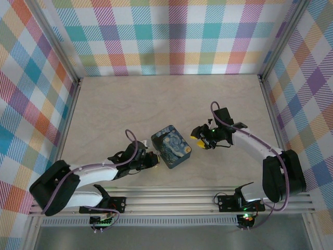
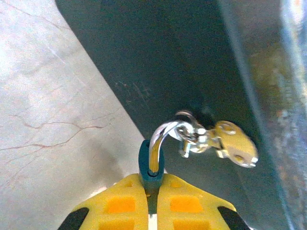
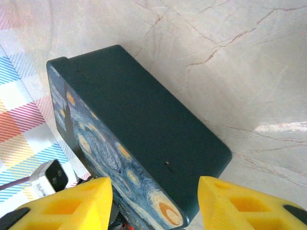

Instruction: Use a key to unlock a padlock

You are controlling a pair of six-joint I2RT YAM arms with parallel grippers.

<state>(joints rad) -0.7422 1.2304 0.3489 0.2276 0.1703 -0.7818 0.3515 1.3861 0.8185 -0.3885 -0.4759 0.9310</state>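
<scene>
My left gripper (image 2: 152,184) is shut on the teal body of a small padlock (image 2: 145,165). Its silver shackle (image 2: 160,139) curves up toward the dark side of a box (image 2: 192,62). The shackle passes through the box's metal clasp, which has a brass-coloured plate (image 2: 235,146). From above, the left gripper (image 1: 151,159) sits at the left corner of the starry-night box (image 1: 171,146). My right gripper (image 1: 200,136) stands open just right of the box. In the right wrist view the right gripper (image 3: 156,201) has its yellow fingers (image 3: 72,201) spread, with the box's corner (image 3: 144,124) beyond them.
The box lies on a pale marble tabletop (image 1: 171,99), enclosed by plaid walls (image 1: 171,36) at the back and both sides. An aluminium rail (image 1: 171,200) carrying both arm bases runs along the near edge.
</scene>
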